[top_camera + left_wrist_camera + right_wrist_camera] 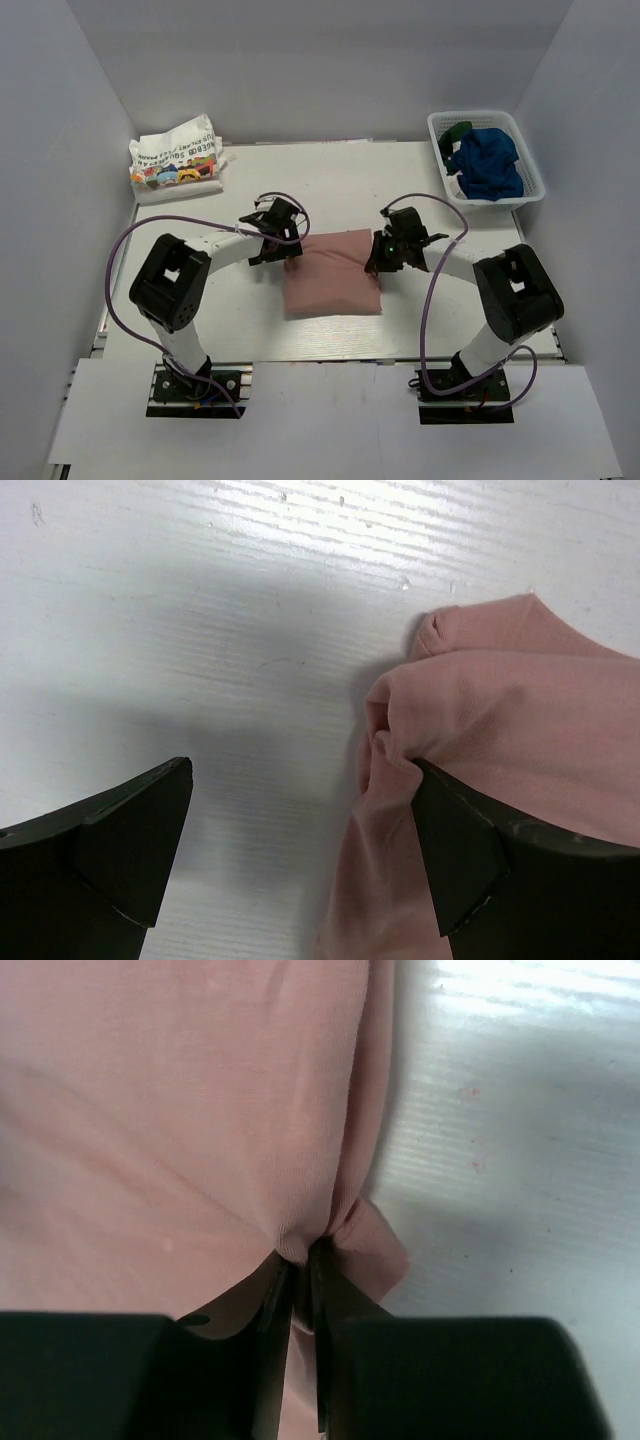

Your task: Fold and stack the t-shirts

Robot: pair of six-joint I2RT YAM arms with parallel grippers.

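Right jaws pinch the folded pink tee's edge mid-counter; left jaws stand spread at its opposite edge. A one-sided lift could drag the fold open. Beyond wait a white stack and basket.

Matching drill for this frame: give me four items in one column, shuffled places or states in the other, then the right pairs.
Column one
1. pink t-shirt
2. white printed t-shirt
3. blue t-shirt
4. right gripper

Column two
A. inside the mesh basket
B. folded at the far-left corner of the table
C. shut on a pink fabric edge
D. lying in the middle of the table

Pairs: 1-D, 2-B, 3-A, 4-C
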